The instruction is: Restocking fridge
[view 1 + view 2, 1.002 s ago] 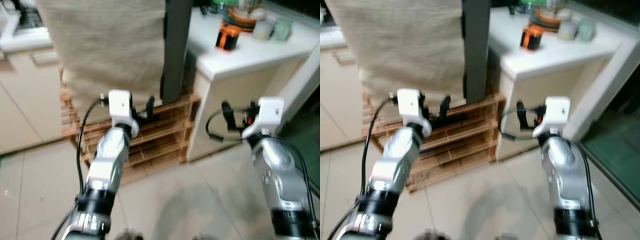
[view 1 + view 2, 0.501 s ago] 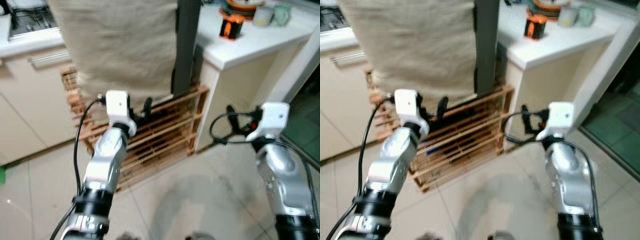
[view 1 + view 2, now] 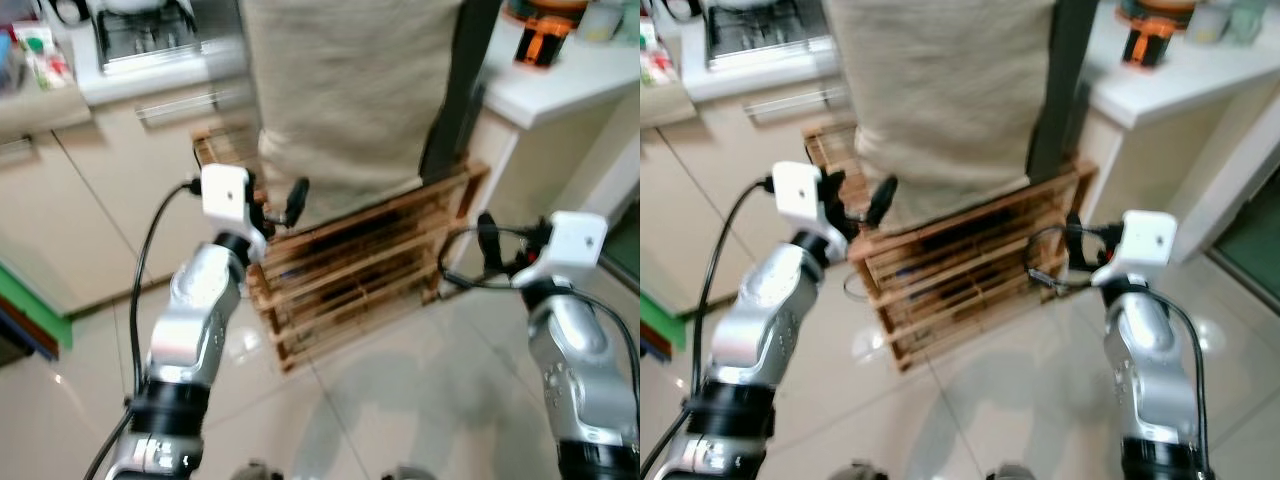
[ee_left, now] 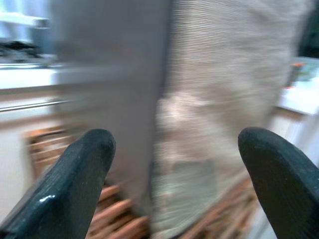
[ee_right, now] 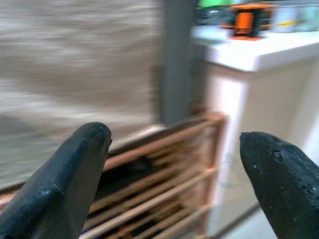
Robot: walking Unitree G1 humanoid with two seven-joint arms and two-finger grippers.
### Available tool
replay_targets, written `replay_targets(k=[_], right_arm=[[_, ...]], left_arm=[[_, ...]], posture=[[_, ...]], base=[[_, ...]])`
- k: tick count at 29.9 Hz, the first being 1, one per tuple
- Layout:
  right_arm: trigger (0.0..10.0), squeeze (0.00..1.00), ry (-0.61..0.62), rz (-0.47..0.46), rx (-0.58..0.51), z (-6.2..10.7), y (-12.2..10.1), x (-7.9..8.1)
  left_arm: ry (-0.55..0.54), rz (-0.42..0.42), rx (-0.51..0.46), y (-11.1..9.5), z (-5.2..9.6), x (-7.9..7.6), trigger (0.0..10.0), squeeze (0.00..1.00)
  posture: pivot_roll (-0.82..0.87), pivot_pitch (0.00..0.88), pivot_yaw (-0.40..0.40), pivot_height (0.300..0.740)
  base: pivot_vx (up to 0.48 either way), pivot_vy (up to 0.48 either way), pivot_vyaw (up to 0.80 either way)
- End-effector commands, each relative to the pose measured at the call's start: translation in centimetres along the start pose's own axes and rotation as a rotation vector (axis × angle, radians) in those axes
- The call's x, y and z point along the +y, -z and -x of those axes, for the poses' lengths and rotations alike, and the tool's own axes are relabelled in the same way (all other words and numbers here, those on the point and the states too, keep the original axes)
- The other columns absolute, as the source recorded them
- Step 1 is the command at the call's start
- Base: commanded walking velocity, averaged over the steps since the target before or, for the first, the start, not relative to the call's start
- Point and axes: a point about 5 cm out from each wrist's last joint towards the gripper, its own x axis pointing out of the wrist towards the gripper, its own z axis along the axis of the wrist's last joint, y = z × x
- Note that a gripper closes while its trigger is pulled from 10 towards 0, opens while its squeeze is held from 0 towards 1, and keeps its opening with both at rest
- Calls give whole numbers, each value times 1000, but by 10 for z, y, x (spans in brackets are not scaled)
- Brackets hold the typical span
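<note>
Both arms reach forward at chest height. My left gripper point(image 3: 278, 205) is open, its black fingers point(image 4: 75, 174) spread wide with nothing between them, pointing at a beige woven cloth point(image 3: 350, 90) that hangs down in front of me. My right gripper point(image 3: 490, 245) is open too and holds nothing, facing a slatted wooden rack point(image 3: 370, 265) on the floor under the cloth. A dark grey upright panel point(image 3: 455, 90) stands just right of the cloth. The views are blurred by motion.
A white counter point(image 3: 560, 90) at the right carries an orange and black jar point(image 3: 537, 38) and cups. Cream cabinets point(image 3: 110, 200) with a stove top point(image 3: 150, 35) run along the left. A green-edged object point(image 3: 30, 300) sits low at the far left. Pale floor tiles point(image 3: 400, 400) lie before me.
The whole picture has slid to the right, so the camera has turned left; the stove and left cabinets have come into view. Both arms have moved too, grippers still open.
</note>
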Motion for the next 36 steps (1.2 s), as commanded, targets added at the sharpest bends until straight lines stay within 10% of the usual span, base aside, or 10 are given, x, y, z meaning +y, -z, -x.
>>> replay_targets(k=[1,36], right_arm=[[10000,0,14,19,-18,-4,-5,-2],[10000,0,26,19,-84,-8,-7,8]], left_arm=[[-16,7,0,-2,0,3,10000,0],[102,-43,15,-2,-14,-21,10000,0]], posture=[[-139,49,17,728],[-136,34,48,728]], base=[[0,480,-781],[0,425,-718]])
